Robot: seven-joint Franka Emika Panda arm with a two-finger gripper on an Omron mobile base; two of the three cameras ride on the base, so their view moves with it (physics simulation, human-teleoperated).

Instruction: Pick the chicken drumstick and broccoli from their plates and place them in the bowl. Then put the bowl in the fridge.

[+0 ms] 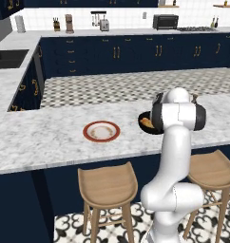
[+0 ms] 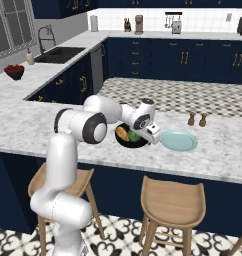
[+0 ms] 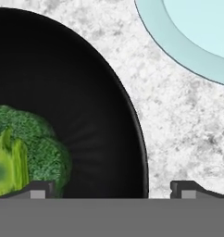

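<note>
The glossy black bowl (image 2: pixel 129 142) stands on the marble counter and holds the golden-brown chicken drumstick (image 2: pixel 122 133) and the green broccoli (image 2: pixel 134 136). In the hand view the broccoli (image 3: pixel 30 143) lies at the left of the bowl (image 3: pixel 86 92). My gripper (image 3: pixel 112 190) is open just above the bowl's right rim, one fingertip over the inside, the other over the counter. It hangs between the bowl and the pale blue-green plate (image 2: pixel 179 140). The red-rimmed plate (image 1: pixel 101 131) lies bare to the bowl's left. The fridge is out of view.
Two small brown shakers (image 2: pixel 197 119) stand on the counter behind the blue plate. Wooden stools (image 1: pixel 107 187) sit under the counter's near edge. Marble counter (image 3: pixel 178 120) shows between bowl and plate. A sink (image 2: pixel 60 54) lies on the far left run.
</note>
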